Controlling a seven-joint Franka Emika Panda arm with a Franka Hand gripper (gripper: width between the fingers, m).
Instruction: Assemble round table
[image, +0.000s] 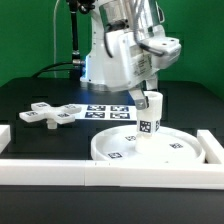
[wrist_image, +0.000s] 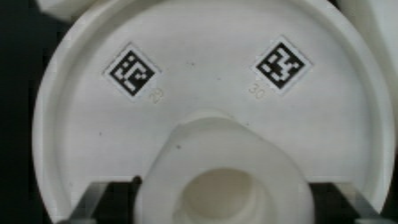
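Over the disc (image: 175, 150), it's the mounting step.
Fingers (wrist_image: 111, 205) clamped on the upright leg (image: 150, 115); next it probably needs centring and twisting in.

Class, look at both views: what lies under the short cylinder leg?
The round disc lies under the cylinder leg, which the claw grips. The disc's surface right beneath the leg is covered, so contact cannot be judged.
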